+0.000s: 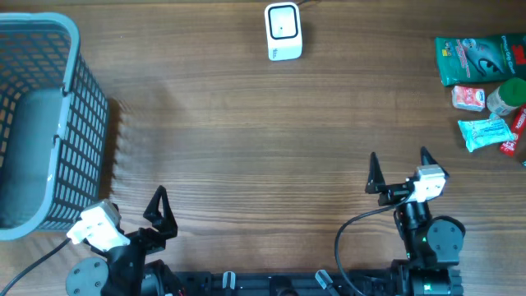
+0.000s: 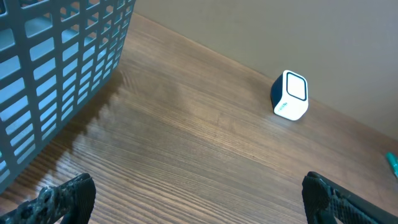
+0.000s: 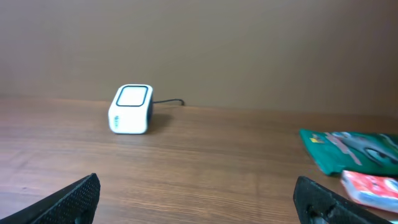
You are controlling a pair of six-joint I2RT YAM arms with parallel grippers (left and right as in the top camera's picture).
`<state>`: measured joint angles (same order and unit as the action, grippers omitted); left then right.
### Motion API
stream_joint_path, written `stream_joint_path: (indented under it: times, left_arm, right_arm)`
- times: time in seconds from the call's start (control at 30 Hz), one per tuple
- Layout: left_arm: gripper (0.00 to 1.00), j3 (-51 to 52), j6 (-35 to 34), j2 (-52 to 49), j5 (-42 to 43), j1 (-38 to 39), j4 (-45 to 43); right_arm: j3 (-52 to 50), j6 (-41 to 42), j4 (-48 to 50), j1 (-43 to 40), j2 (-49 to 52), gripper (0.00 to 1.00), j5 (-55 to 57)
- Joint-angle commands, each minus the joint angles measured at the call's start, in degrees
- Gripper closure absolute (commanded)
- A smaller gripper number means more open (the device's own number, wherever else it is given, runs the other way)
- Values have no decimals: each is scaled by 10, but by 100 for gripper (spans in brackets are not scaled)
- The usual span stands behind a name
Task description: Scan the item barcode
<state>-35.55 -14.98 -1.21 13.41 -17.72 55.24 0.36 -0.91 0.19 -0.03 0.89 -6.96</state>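
Observation:
The white barcode scanner (image 1: 283,31) stands at the far middle of the table, its window facing up; it also shows in the left wrist view (image 2: 290,95) and the right wrist view (image 3: 131,108). Several items lie at the far right: a green packet (image 1: 481,57), a small red-and-white pack (image 1: 468,98) and a light blue packet (image 1: 486,131). My right gripper (image 1: 400,168) hovers open near the front, left of those items, holding nothing (image 3: 196,193). Open and empty too, my left gripper (image 1: 136,218) sits at the front left (image 2: 199,193).
A large grey mesh basket (image 1: 78,123) fills the left side, close to my left arm. A green-capped bottle (image 1: 505,97) and a red item (image 1: 518,123) lie among the items. The scanner's cable runs off the far edge.

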Motion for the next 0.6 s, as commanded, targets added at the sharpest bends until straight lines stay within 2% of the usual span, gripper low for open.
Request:
stream_joint_path:
  times: [0.0,0.57]
  left_arm:
    - [0,1,-5,0,0,3,-3]
    - [0,1,-5,0,0,3,-2]
  right_arm:
    - [-1,9,2,21,-7,0,12]
    - [-1,9,1,10,-7,0,12]
